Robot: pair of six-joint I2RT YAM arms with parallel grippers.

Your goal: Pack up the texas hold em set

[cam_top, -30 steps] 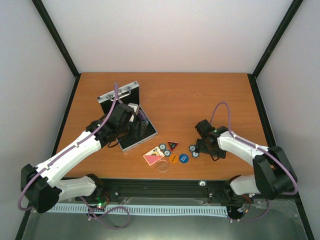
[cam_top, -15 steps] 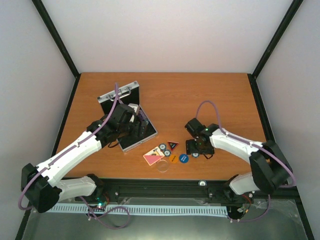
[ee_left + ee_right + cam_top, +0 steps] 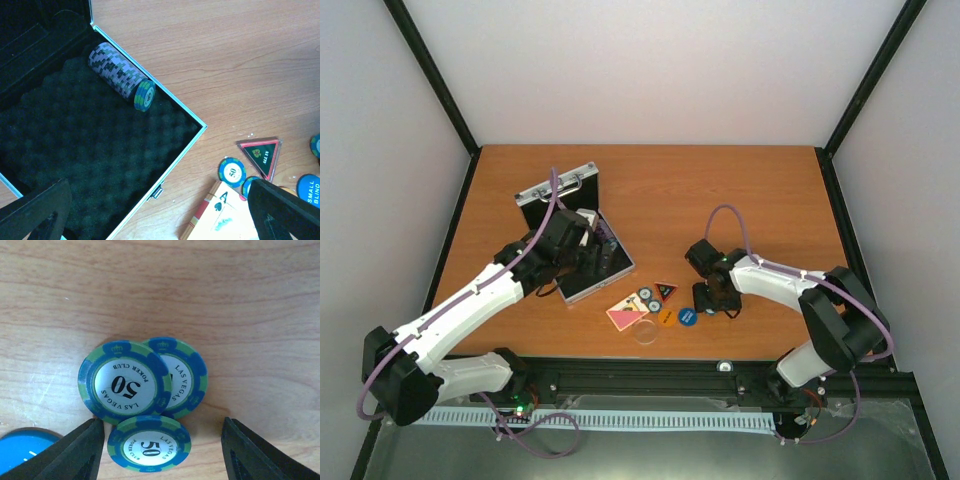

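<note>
Silver case (image 3: 176,108) open on bench (image 3: 720,190), left side; chip stack (image 3: 119,75) lying in black foam. Card deck (image 3: 220,217), red-black triangle (image 3: 260,152), blue disc (image 3: 309,187) just beside case. Three blue-white chips (image 3: 125,385) overlapping between parted fingers of right end effector (image 3: 162,446), neither finger gripping. Left end effector (image 3: 160,215) spread wide above case.

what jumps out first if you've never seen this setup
The open silver case lies at the left of the table, a roll of chips resting in its black foam. Three blue-green 50 chips lie clustered inside the open right end effector, near the loose card deck, triangle and blue disc.
</note>
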